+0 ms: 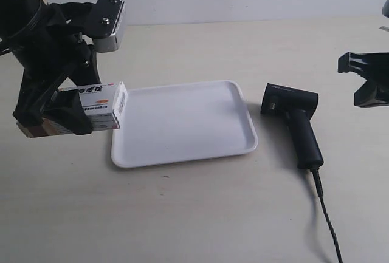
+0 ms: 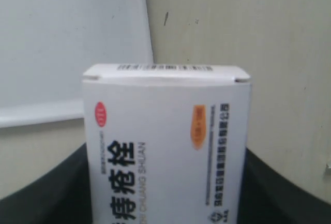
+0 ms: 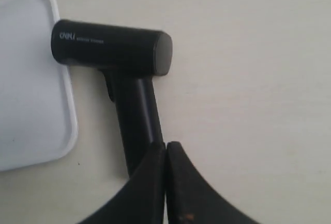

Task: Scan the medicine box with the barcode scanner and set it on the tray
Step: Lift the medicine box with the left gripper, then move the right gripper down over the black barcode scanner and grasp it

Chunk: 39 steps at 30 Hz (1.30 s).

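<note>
My left gripper [image 1: 73, 114] is shut on the white medicine box [image 1: 97, 105] and holds it in the air just beyond one short side of the white tray [image 1: 182, 123]. The box's barcode end faces the tray. In the left wrist view the medicine box [image 2: 165, 146] fills the space between the dark fingers [image 2: 41, 193]. The black barcode scanner [image 1: 295, 120] lies flat on the table on the tray's other side, its cable trailing toward the front edge. My right gripper [image 3: 165, 149] is shut and empty, hovering above the table to the right of the barcode scanner [image 3: 119, 53].
The tray [image 3: 31, 79] has nothing on it. The scanner's black cable [image 1: 325, 208] runs across the table to the front edge. A pale wall stands behind the beige table [image 1: 194, 214].
</note>
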Motion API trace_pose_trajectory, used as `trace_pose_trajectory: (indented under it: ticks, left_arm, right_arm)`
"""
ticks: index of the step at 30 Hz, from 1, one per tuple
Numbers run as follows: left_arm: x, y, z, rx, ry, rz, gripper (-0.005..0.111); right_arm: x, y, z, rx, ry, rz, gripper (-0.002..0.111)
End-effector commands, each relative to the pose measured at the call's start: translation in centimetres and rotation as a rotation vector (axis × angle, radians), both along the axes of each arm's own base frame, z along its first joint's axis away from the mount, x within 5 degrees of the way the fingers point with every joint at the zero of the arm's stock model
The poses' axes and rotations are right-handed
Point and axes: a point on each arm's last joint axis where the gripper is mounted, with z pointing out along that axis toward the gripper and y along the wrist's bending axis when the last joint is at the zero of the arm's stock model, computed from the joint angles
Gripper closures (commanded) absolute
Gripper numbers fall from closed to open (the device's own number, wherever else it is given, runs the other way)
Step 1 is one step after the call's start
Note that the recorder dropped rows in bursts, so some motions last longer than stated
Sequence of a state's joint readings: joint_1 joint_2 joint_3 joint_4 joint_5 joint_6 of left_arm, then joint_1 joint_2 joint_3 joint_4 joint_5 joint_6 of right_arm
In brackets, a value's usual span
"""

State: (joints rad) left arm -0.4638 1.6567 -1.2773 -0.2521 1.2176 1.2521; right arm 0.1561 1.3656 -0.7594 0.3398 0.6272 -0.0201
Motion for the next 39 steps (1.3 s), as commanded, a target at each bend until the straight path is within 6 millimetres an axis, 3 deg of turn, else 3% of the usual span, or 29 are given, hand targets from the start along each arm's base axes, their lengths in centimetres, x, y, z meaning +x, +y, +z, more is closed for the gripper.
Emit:
trace_pose_trajectory:
  ticks: [1,6,10,14,21,26,31,36,39]
  left_arm:
    - [-0.2,-0.4,0.4,-0.029,0.014,0.028,0.107]
    - [-0.3,-0.5,0.4,-0.038,0.018,0.031,0.107]
    - [0.0,-0.6,0.2,-0.047,0.000,0.038,0.107]
    - [0.3,-0.7,-0.3,-0.038,0.016,0.042,0.107]
    - [0.6,-1.0,-1.1,-0.045,0.033,0.052,0.107]
    - [0.7,-1.0,-1.1,-0.048,0.028,0.054,0.107]
    - [0.7,-1.0,-1.1,-0.048,0.028,0.054,0.107]
    - [0.7,-1.1,-1.1,-0.054,0.028,0.056,0.107]
    - [0.7,-1.1,-1.1,-0.055,0.029,0.057,0.107]
  right_arm:
    - [0.3,0.1,0.4,0.029,-0.021,-0.038,0.108]
    - [0.3,0.4,0.1,0.068,0.011,-0.071,0.108]
    - [1.1,0.7,-1.3,0.061,0.067,-0.028,0.106]
    - [2.2,1.4,-2.0,0.077,0.152,0.046,0.087]
    - [4.0,2.3,-0.9,0.090,0.192,0.093,0.047]
    - [4.1,4.9,-1.1,0.070,0.218,0.157,0.046]
    - [4.5,5.0,-2.0,-0.100,0.302,0.099,0.046]
    - [5.1,5.5,-2.7,-0.096,0.292,0.101,0.046]
    - [5.5,5.6,-3.7,-0.116,0.299,0.106,0.038]
